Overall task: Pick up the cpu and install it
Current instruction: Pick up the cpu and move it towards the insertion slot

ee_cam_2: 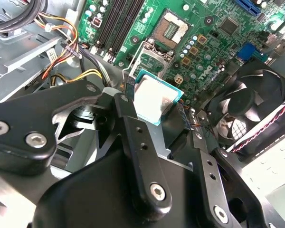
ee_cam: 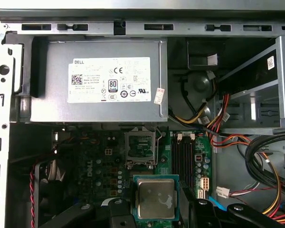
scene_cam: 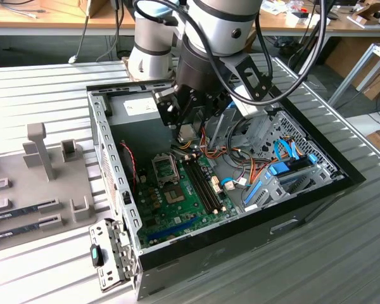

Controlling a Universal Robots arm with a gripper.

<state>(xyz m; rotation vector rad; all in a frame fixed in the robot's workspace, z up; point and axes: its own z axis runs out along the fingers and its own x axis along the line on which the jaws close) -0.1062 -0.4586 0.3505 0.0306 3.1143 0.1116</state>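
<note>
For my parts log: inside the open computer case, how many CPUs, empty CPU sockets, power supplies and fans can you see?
cpu, held in the gripper: 1
empty socket: 1
power supply: 1
fan: 1
Total: 4

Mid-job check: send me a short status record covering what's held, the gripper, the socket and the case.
held object: thin square cpu, silver-grey metal top, green rim
holder: black two-finger gripper, shut on the cpu at two opposite edges
position: in the air above the green motherboard, near the socket
target: metal-framed socket, frame open, empty
seated: no, the cpu is not yet in the socket
enclosure: grey metal computer case, lying flat with its side open
</note>
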